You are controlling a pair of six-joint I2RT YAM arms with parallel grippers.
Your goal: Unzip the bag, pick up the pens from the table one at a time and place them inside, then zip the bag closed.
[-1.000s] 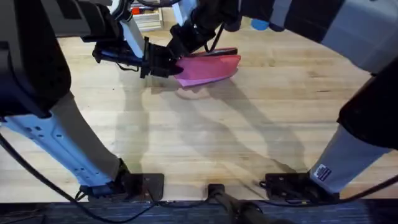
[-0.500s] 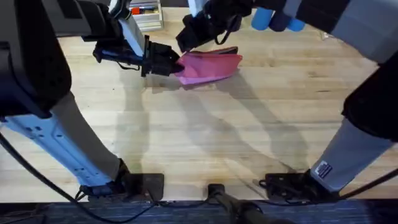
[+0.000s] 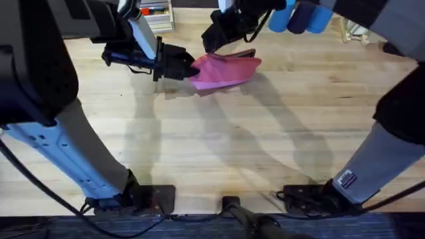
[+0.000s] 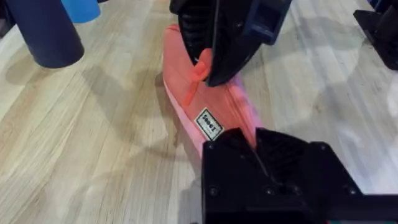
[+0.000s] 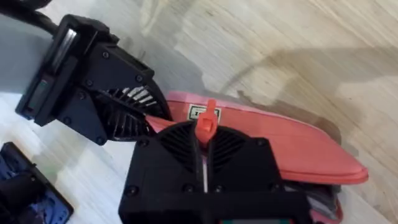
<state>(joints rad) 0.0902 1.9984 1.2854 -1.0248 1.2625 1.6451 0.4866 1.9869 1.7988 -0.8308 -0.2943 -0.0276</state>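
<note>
Overhead: left claw [image 3: 188, 68] pinches the pink pouch [image 3: 226, 72] at its nine-o'clock end; right claw [image 5: 205, 155] pinches the zipper pull [image 5: 206, 124]; tugging hard could slip it

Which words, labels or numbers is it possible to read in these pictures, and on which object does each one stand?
"Sweet": my best reading of the small white tag on the bag; the letters are tiny, so I am not sure.
The same tag in the right wrist view: blurred and partly hidden, not readable.
A white sticker on the right arm near its base: print too small to read.
Nothing else is readable.
</note>
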